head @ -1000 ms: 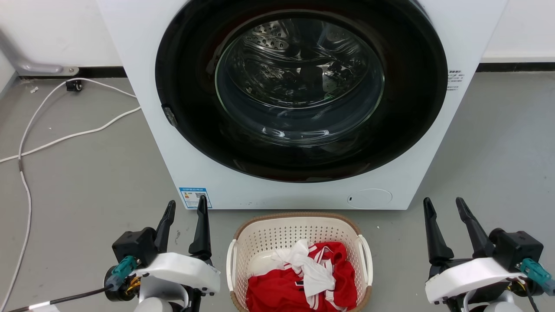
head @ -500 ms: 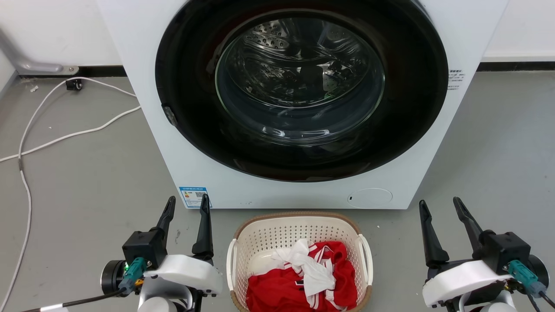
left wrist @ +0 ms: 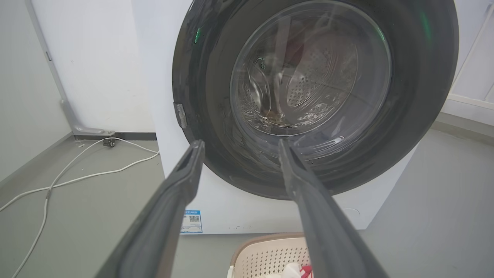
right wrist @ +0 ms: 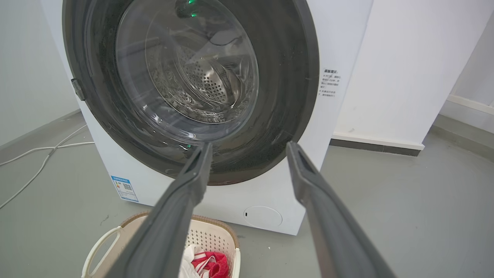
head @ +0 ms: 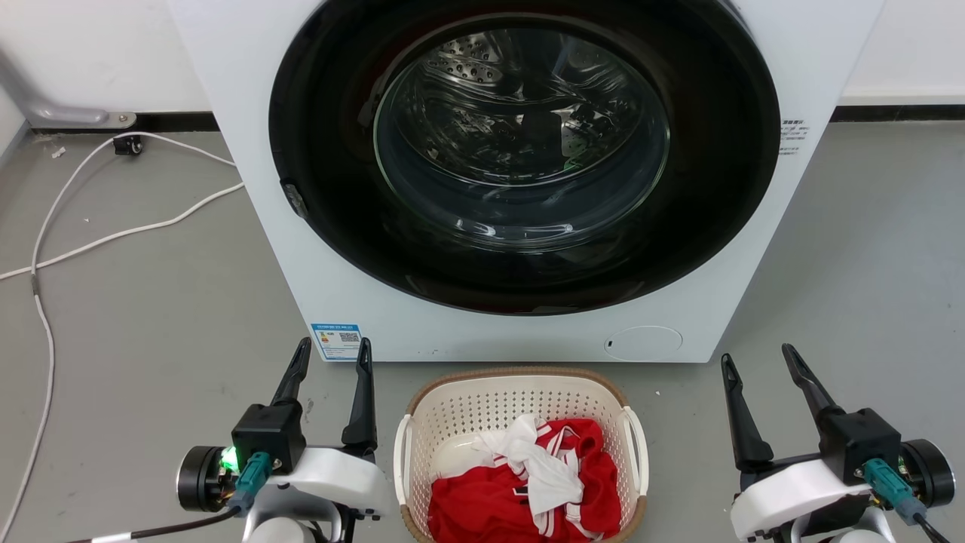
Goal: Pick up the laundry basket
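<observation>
**Both wrists rolled, fingertips shifted; basket not gripped**

Both grippers have turned at the wrist over the last second. The left gripper [head: 334, 345] now shows a green-lit connector block on top, and its fingertips sit slightly higher and further right in the head view. The right gripper [head: 758, 354] has drifted slightly left, and a round dark joint is now exposed at its outer side.

Left fingers are apart and hold nothing. Right fingers are apart and hold nothing.

The laundry basket [head: 520, 374] has not moved. It stands on the grey floor [head: 151, 317] just in front of the washing machine [head: 256, 151], between the two grippers and clear of both. Inside it lie a red garment [head: 490, 507] and a white striped garment [head: 544, 469] on top of that.

The machine's round glass door [head: 520, 136] is closed. A white cable [head: 113, 235] trails across the floor to the left.
</observation>
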